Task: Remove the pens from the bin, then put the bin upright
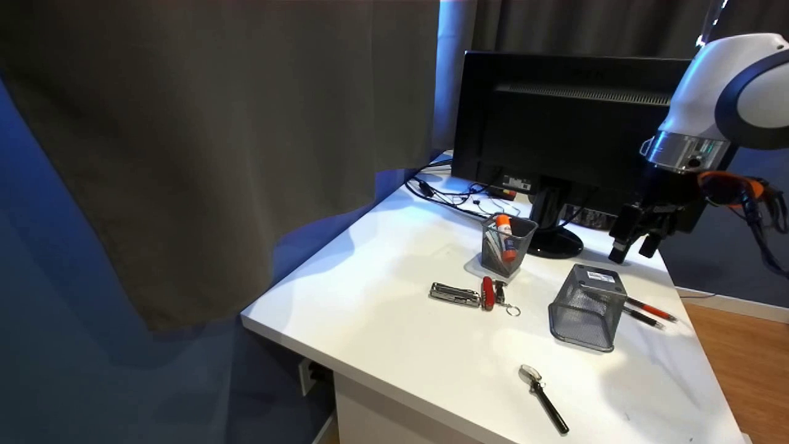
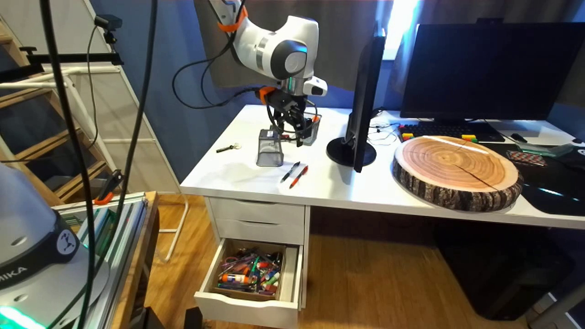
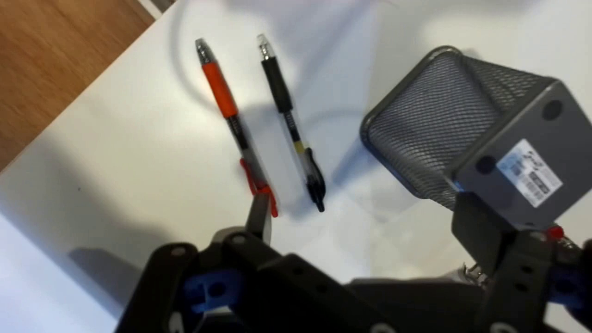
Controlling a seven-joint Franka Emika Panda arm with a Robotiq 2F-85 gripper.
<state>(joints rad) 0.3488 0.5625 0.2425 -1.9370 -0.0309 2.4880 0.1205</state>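
Note:
The bin (image 1: 588, 314) is a dark grey wire-mesh holder. It stands upside down on the desk, rim down, with its labelled base up; it also shows in an exterior view (image 2: 270, 150) and the wrist view (image 3: 513, 152). Two pens lie side by side on the desk next to it, outside it: a red-orange pen (image 3: 222, 92) and a black pen (image 3: 280, 88). Both pens also show in an exterior view, the red one (image 2: 299, 177) and the black one (image 2: 290, 172). My gripper (image 3: 370, 226) is open and empty above the desk, near the pens' clip ends and the bin.
An upright mesh holder (image 1: 493, 253) with a glue stick stands near the monitor (image 1: 573, 123). A multitool (image 1: 455, 295), red pocket knife (image 1: 487, 293) and black-handled tool (image 1: 545, 401) lie on the desk. An open drawer (image 2: 247, 304) is below. The desk edge passes near the pens.

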